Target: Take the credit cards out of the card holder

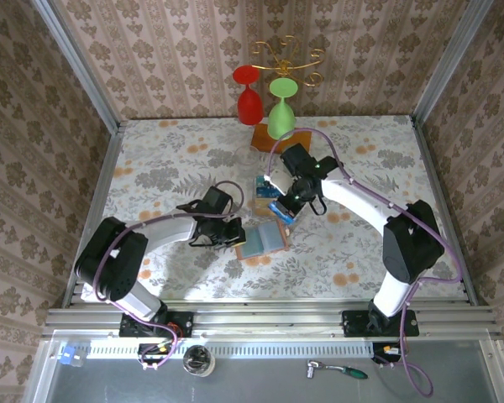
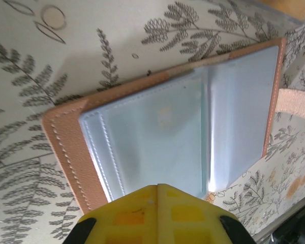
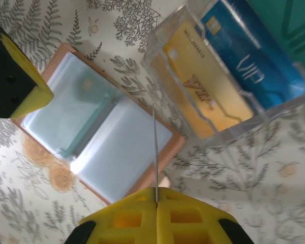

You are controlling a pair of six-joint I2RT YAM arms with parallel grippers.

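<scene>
Left claw [image 1: 234, 233] is clenched with the near-left edge of the card holder [image 1: 265, 239] between its yellow fingertips; its own wrist view shows the closed tips [image 2: 157, 187] over the tan stitched rim, and the right wrist view shows one of its fingers [image 3: 28, 96] at that same side of the holder. Just to the right, the card holder [image 2: 193, 117] lies open and flat on the flowered table [image 1: 151, 168], its grey-blue pocket panels facing up inside the brown rim. One panel holds a pale teal card [image 3: 76, 112] with a small chip, seen through the clear pocket, while the other panel [image 3: 127, 147] looks bare. Further right, the right claw [image 1: 283, 210] is closed on a teal-blue card [image 1: 277, 208], held above the far-right corner of the holder; from its wrist camera the card [image 3: 154, 147] appears only as a thin edge rising out of the pinched tips [image 3: 156, 190]. Beside it, just beyond the holder, stands a clear box [image 3: 160, 48] containing an orange card [image 3: 198, 86] and a blue card [image 3: 249, 66], both leaning upright. At the far edge, a wooden block [image 1: 263, 138] sits under a red glass [image 1: 249, 101] and a green glass [image 1: 280, 113].
</scene>
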